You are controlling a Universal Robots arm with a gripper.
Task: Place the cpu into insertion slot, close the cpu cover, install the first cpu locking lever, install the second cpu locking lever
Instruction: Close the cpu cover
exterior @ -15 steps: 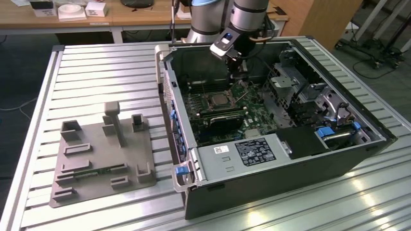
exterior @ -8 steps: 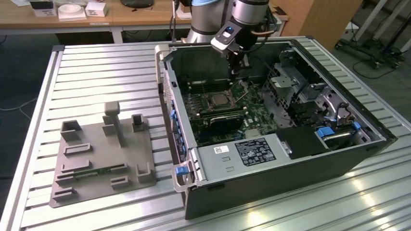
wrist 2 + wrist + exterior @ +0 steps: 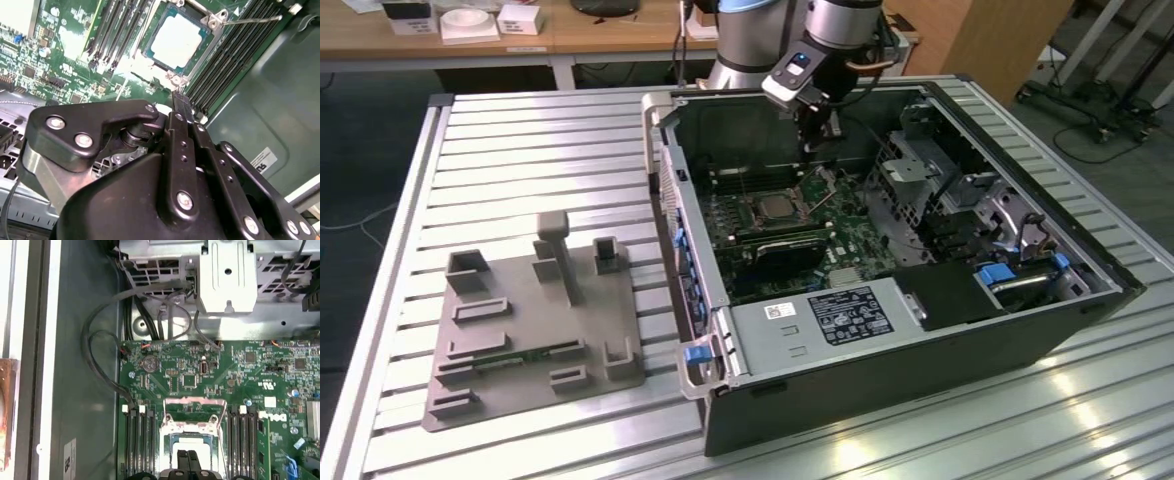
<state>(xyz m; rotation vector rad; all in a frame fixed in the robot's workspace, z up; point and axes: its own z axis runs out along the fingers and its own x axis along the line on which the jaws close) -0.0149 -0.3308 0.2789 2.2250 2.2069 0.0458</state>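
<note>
The cpu [image 3: 177, 41], a pale silver square, lies in the insertion slot [image 3: 774, 210] on the green board of the open computer case. In the first wrist view the cpu cover [image 3: 214, 22], a thin silver frame, stands open at the side of the socket, and the chip lies uncovered. A thin metal lever rod [image 3: 252, 20] sticks out sideways from one corner of the socket. My gripper [image 3: 179, 100] hangs just above the board beside the socket, its two black fingers pressed together with nothing between them. In the first wrist view its tips [image 3: 188, 457] sit over the cpu [image 3: 192, 444].
Long black memory slots [image 3: 140, 440] flank the socket on both sides. Black cables [image 3: 100, 355] loop along the case wall, and a metal drive cage [image 3: 225, 280] stands beyond the board. A grey fixture plate [image 3: 534, 320] lies on the slatted table [image 3: 520, 140] at the exterior view's left.
</note>
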